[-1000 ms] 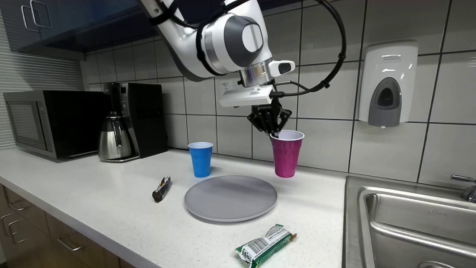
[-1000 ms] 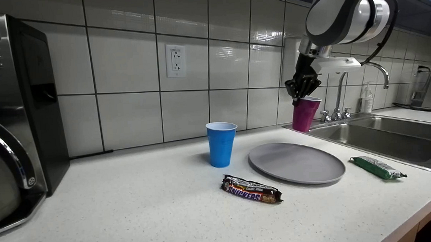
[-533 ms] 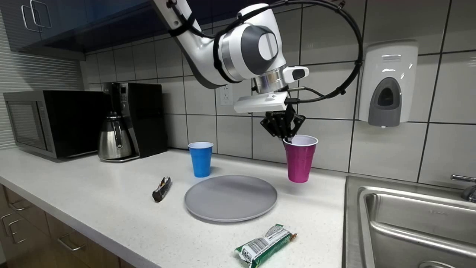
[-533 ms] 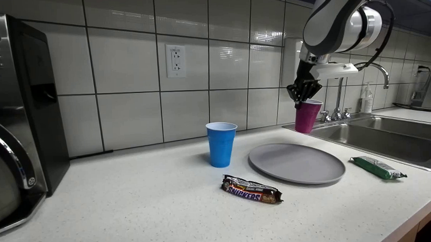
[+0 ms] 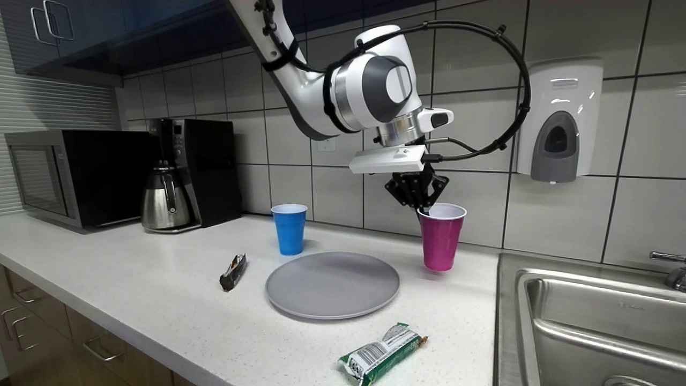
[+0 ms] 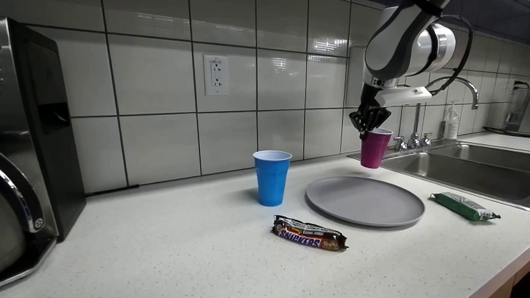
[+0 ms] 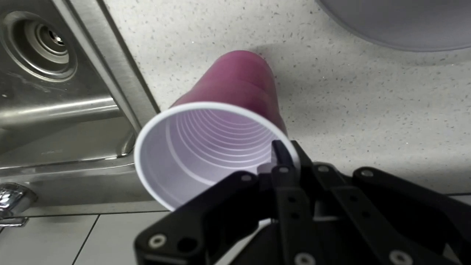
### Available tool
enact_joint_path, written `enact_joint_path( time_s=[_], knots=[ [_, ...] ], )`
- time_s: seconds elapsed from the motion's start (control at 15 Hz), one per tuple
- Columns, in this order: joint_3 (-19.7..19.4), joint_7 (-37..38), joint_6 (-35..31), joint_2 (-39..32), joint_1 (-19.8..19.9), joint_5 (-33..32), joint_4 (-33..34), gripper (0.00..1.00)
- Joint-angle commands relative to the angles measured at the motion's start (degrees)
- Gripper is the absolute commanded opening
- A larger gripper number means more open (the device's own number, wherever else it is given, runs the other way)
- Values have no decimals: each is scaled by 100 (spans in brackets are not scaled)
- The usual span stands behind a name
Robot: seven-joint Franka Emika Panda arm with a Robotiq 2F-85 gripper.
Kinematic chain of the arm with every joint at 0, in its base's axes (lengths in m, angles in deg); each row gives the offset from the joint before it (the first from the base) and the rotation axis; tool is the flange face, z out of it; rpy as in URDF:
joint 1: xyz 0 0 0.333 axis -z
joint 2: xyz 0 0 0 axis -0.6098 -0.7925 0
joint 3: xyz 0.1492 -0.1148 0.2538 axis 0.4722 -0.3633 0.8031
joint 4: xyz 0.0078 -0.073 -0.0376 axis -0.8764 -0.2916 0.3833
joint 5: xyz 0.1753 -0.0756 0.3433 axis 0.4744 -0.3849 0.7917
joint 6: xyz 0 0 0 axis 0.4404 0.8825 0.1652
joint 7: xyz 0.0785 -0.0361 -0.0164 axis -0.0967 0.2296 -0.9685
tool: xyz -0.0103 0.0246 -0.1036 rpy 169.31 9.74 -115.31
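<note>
My gripper (image 5: 422, 210) is shut on the near rim of a magenta cup (image 5: 441, 244) with a white inside. In the wrist view one fingertip (image 7: 281, 152) is inside the cup (image 7: 235, 81) and the other is outside, with the rim pinched between them. The cup hangs slightly tilted, its base a little above the counter, between the grey plate (image 5: 332, 284) and the sink (image 5: 506, 321). The inside that shows looks empty. The gripper (image 6: 363, 134) and the cup (image 6: 373, 149) also show in an exterior view. A blue cup (image 6: 271, 179) stands upright beyond the plate.
A Snickers bar (image 6: 310, 233) and a green-wrapped bar (image 5: 383, 354) lie on the counter on either side of the plate. A tiled wall with a soap dispenser (image 5: 560, 118) stands behind. A coffee maker (image 5: 209, 171) and a microwave (image 5: 107, 177) stand at the far end.
In an exterior view the gripper and magenta cup have moved right, toward the sink, and lower toward the counter. The grip on the rim is unchanged. The other things have not moved.
</note>
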State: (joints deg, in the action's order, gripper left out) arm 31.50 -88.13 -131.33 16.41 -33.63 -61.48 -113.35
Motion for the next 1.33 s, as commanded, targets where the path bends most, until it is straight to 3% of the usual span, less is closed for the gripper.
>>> enact_joint_path(
  time_s=[0.0, 0.13, 0.2, 0.27, 0.4, 0.87, 1.27],
  knots=[
    [35, -66, 207, -218, 66, 12, 334, 1],
    [30, -59, 234, -283, 62, 8, 401, 1],
    [24, -50, 263, -305, 55, 2, 423, 29],
    [9, -38, 295, -314, 42, -20, 442, 30],
    [-12, -18, 289, -296, 25, -48, 440, 44],
    [-3, -16, 201, -25, 3, -54, 315, 97],
    [139, -134, 165, 448, 46, 100, 48, 100]
  ],
)
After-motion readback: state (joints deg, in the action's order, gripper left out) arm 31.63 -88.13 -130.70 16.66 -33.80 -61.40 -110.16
